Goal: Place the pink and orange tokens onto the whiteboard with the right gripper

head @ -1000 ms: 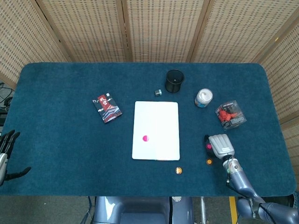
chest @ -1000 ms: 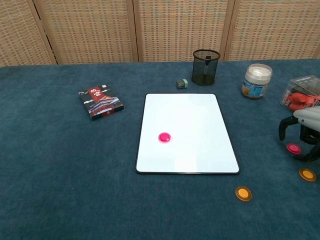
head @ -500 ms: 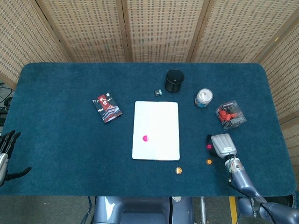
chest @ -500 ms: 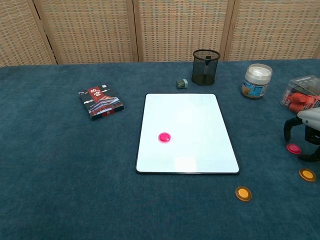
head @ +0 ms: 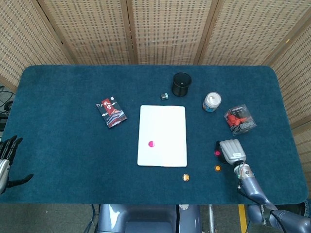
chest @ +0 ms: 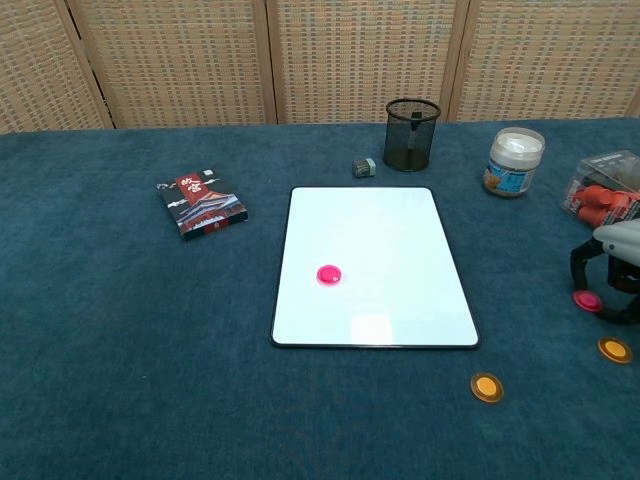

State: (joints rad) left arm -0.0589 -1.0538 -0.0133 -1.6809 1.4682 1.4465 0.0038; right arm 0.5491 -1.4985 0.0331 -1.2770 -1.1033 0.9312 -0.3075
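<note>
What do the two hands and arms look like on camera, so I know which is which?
The right hand has a light grey, boxy back with dark fingers, on a bluish-grey metallic forearm with thin cables at the wrist. The left hand shows black fingers and a pale grey body at the frame edge.

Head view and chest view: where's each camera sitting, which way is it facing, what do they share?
Head view: high above the near table edge, looking steeply down; shows the left hand and the right hand.
Chest view: lower, at the near edge, looking across the table toward the wicker screens; only the right hand shows.
Shared: whiteboard, the pink token on it.
</note>
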